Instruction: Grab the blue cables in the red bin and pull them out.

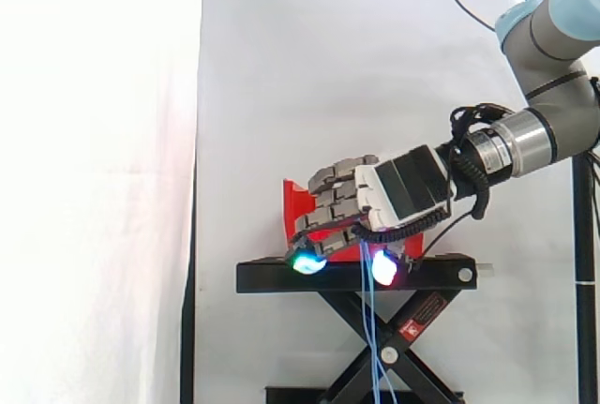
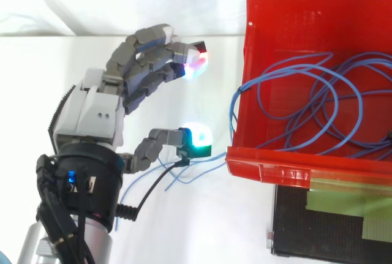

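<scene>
The red bin [image 2: 263, 172] stands on a black stand [image 1: 272, 276] and holds loose loops of blue cable [image 2: 334, 101]. Some strands climb over its left wall and run to my hand [image 2: 92, 114], which hovers just outside that wall. The strands meet under the tip of the curled thumb [image 2: 159, 141] and drop away from there. The other fingertips [image 2: 193, 67] are bent and stay apart from the thumb, with nothing between them. In the side view my hand [image 1: 403, 188] is in front of the bin [image 1: 295, 202], and the blue strands [image 1: 372, 329] hang below it past the stand.
A white curtain forms the background. The scissor legs of the stand [image 1: 412, 329] are under the platform, and a strip of taped black platform [image 2: 318, 215] shows by the bin's near wall. A thin black lead trails beside the hanging blue strands.
</scene>
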Robot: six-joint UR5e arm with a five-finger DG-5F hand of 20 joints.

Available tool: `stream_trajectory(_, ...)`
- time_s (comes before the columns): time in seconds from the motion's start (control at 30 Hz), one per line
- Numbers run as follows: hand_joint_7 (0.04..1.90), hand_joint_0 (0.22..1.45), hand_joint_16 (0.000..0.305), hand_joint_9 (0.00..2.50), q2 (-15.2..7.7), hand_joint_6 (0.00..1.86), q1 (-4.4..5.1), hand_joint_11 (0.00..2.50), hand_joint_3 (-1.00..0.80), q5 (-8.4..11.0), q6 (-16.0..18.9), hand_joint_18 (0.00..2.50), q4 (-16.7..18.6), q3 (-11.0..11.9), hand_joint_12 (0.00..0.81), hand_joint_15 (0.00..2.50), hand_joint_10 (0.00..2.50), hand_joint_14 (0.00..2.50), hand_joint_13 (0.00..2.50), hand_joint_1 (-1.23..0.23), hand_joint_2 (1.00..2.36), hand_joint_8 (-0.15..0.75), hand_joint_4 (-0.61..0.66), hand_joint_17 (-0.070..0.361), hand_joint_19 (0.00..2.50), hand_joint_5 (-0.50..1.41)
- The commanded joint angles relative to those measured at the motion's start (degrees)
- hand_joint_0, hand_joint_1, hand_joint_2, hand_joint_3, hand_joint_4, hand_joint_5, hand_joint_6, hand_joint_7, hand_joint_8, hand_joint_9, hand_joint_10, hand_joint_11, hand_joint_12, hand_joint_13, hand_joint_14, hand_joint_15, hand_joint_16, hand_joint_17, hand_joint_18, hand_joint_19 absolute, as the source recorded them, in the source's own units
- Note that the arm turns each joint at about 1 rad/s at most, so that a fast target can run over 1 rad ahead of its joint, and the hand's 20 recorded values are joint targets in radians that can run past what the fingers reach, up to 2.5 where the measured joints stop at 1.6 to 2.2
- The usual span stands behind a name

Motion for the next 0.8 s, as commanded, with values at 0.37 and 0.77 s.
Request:
stream_trajectory(0.37,0.38,0.76,0.048,0.55,0.0,0.01,-0.74,0.43,-1.00,0.06,-2.5,0.38,-2.0,0.0,0.360,0.85,0.02,0.03,0.77,-0.83,1.00,0.245,0.21,0.109,0.64,0.54)
stream_trajectory(0.77,0.38,0.76,0.048,0.55,0.0,0.01,-1.27,0.43,-1.00,-0.03,-3.9,0.39,-2.1,0.0,0.357,0.85,0.02,0.03,0.77,-0.83,1.00,0.242,0.21,0.109,0.64,0.54)
